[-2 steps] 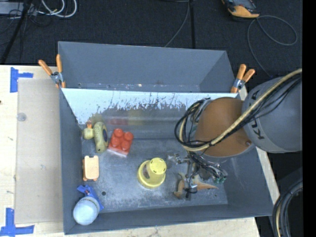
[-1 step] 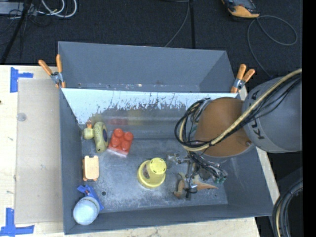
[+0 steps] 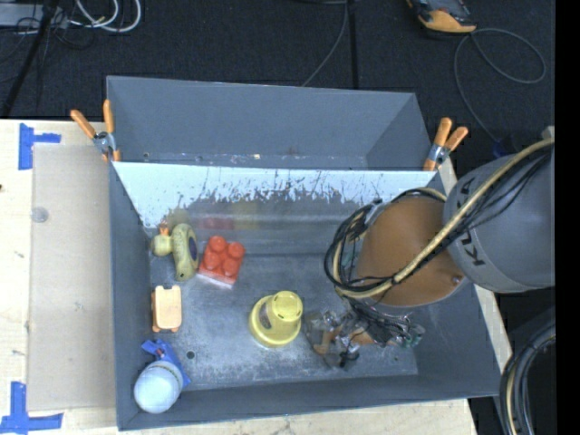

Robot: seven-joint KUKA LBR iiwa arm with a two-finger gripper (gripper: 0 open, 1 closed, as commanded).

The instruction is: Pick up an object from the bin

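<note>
Arm (image 3: 504,229) bent down, gripper (image 3: 341,341) nr yellow cup (image 3: 276,319).

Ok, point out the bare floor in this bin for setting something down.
Widest bare floor: behind the yellow cup, between the red block and the arm, up to the back wall. A narrower strip runs along the front wall, from the white ball to the hand. Crowded: the left side, and around the hand.
</note>
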